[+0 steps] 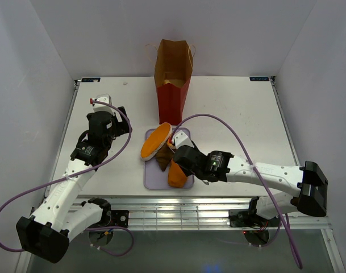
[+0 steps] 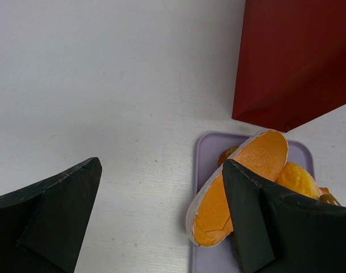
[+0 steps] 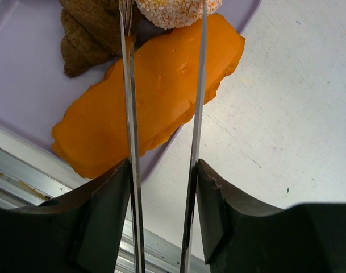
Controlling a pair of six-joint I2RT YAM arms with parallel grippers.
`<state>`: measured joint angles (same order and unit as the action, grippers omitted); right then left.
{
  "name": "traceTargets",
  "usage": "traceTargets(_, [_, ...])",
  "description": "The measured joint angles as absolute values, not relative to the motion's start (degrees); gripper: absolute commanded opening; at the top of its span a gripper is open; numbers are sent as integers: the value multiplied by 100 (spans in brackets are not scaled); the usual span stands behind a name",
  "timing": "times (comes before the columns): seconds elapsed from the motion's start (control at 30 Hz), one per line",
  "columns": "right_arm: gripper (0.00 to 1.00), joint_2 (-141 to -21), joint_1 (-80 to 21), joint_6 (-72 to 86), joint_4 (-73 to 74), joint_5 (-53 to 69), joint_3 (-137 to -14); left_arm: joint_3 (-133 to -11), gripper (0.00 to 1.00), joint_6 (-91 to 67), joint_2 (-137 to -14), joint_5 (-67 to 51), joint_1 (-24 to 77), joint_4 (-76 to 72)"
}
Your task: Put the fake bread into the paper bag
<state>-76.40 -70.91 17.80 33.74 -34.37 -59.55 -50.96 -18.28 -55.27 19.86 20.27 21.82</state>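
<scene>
The paper bag point(image 1: 173, 79) stands open at the back middle; its red lower half shows in the left wrist view point(image 2: 297, 62). The fake bread lies on a lavender tray point(image 1: 153, 181): a long orange loaf point(image 1: 155, 142) point(image 2: 241, 182), a brown croissant point(image 1: 162, 161) point(image 3: 90, 34), a flat orange wedge point(image 1: 176, 173) point(image 3: 150, 96), a sugared donut point(image 3: 178, 8) and a bun point(image 2: 297, 179). My right gripper point(image 1: 181, 154) point(image 3: 164, 170) is shut on thin metal tongs point(image 3: 129, 114), whose blades reach either side of the donut. My left gripper point(image 1: 113, 128) point(image 2: 161, 210) is open and empty, left of the tray.
The tray point(image 3: 25, 74) lies near the table's front edge point(image 1: 178, 196), with metal rails point(image 3: 13, 170) just beyond. White walls enclose the table on the left, right and back. A purple cable point(image 1: 218, 119) arcs over the table right of the bag.
</scene>
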Motion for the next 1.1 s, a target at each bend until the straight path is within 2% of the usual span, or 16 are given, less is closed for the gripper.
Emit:
traceTargets(0.27, [44, -7636, -7096, 1804, 3457, -3505, -6031, -5096, 98, -1828, -5527, 1944, 2027, 2180])
traceTargets(0.43, [36, -7559, -7096, 1809, 3468, -3557, -6031, -5096, 98, -1828, -5527, 1938, 2027, 2182])
traceTargets(1.1, [32, -6912, -7032, 1774, 3468, -3498, -6038, -5096, 98, -1826, -5516, 1903, 2027, 2182])
